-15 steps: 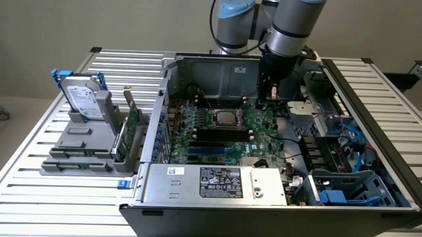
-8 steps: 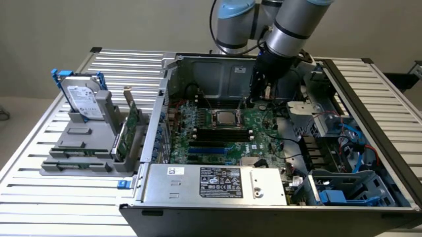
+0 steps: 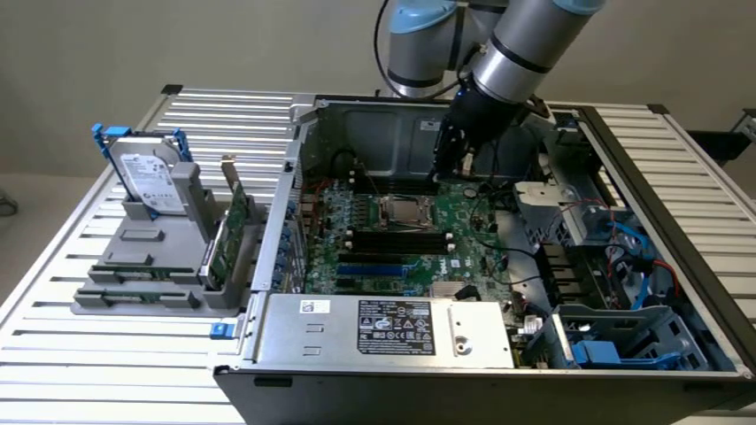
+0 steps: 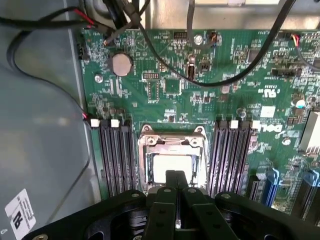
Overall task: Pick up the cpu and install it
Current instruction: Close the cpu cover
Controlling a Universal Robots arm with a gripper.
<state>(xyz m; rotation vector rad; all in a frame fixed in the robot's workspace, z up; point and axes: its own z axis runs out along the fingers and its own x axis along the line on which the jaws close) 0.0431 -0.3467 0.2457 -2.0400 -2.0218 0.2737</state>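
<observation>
Gripper [image 4: 175,178], fingers pinched shut and empty, hovers over the cpu [image 4: 172,167] lying in its socket [image 4: 172,141], mid-frame in the exterior view. Pressing a tilted cpu could bend the socket's pins.

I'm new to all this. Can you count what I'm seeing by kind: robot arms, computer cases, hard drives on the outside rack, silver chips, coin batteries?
Robot arm: 1
Computer case: 1
Hard drive on the rack: 1
cpu, lying in the socket: 1
Coin battery: 1
Total: 5
</observation>
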